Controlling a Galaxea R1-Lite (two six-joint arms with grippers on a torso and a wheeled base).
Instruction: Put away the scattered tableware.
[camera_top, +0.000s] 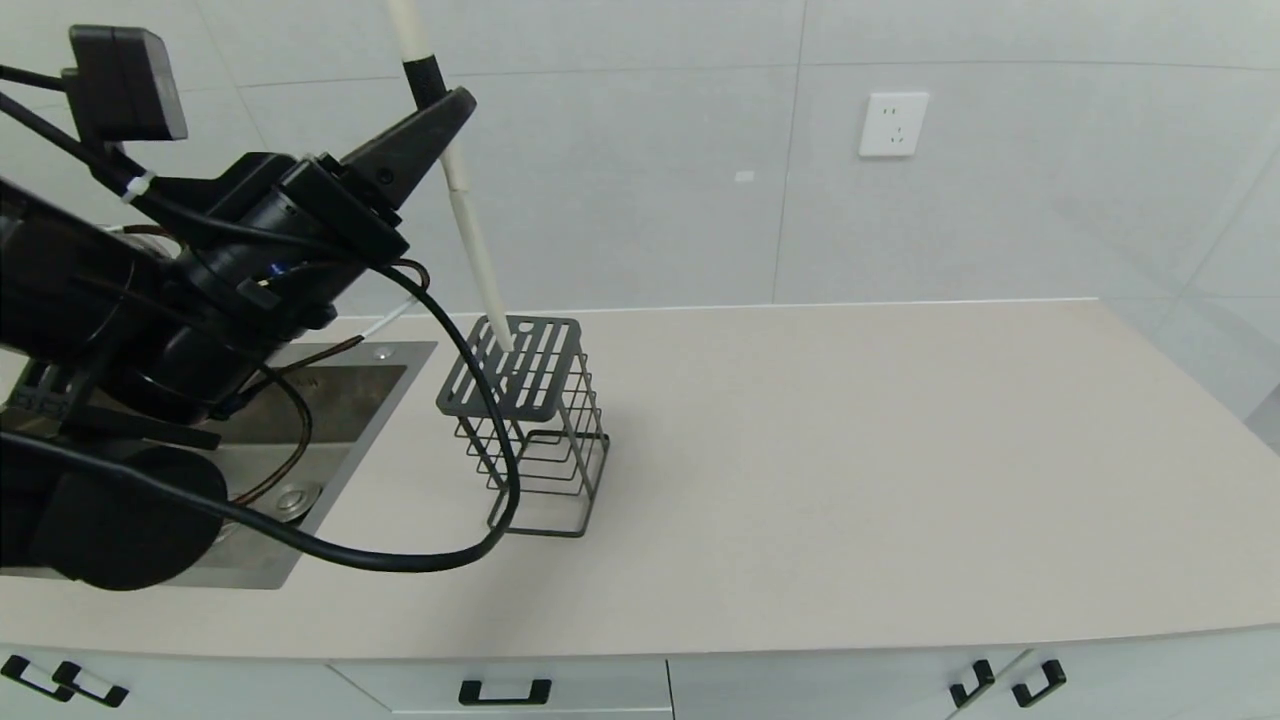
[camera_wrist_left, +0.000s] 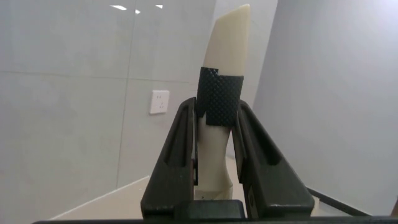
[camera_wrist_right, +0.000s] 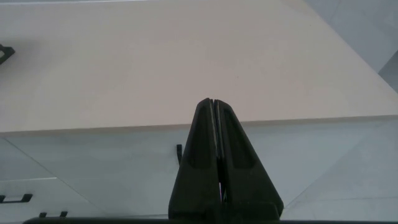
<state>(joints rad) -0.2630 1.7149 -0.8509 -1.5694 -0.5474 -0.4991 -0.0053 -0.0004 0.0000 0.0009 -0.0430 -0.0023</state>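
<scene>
Jaws of left gripper (camera_top: 447, 108) clamp white utensil (camera_top: 478, 250), tip at wire rack (camera_top: 545, 372).

I count 1 white utensil (camera_top: 480, 260) and 1 wire holder (camera_top: 515, 370) on 1 countertop (camera_top: 850, 450). I also see 1 wall socket (camera_top: 893, 124) and 5 drawer handles (camera_top: 504, 691).

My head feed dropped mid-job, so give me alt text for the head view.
The left gripper holds a long white utensil at a tilt, its lower tip at the slotted top of a dark wire rack. The rack stands on a beige countertop beside a steel sink.
</scene>
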